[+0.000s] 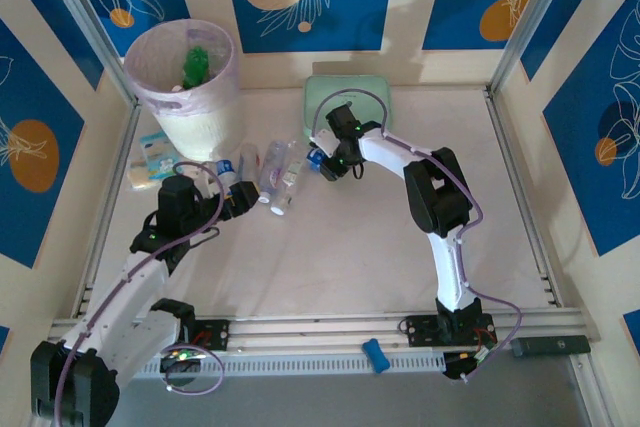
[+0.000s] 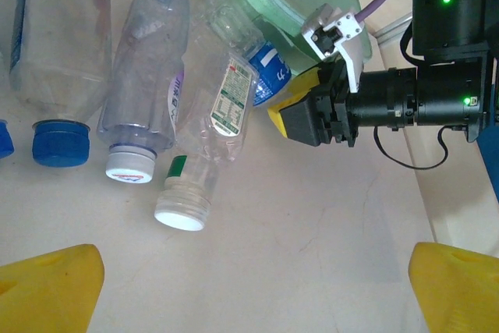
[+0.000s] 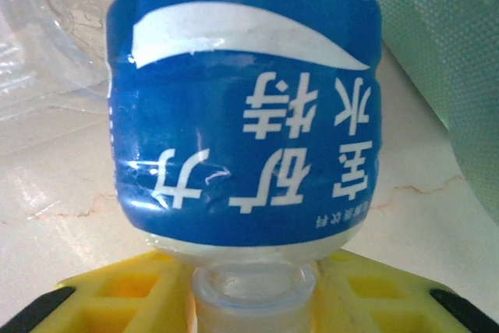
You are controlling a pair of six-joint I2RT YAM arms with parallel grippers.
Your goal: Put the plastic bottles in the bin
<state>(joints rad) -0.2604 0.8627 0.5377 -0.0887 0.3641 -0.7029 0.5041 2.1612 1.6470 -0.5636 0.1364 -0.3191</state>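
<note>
You see crinkled, glossy clear plastic on the clear bottles (image 2: 144,76) at the upper left of the left wrist view, with smooth caps. The blue-labelled bottle (image 3: 242,115) wears a shiny printed film, slightly wrinkled. At the right edge, the mint green case (image 3: 444,52) shows a fine woven texture. The left gripper (image 2: 253,271) has matt yellow plastic fingers (image 2: 54,286). Your table (image 1: 330,247) is pale, smooth and faintly veined. The bin (image 1: 205,127) is translucent plastic lined with thin film. The rails (image 1: 320,325) along the bottom are bare metal.
</note>
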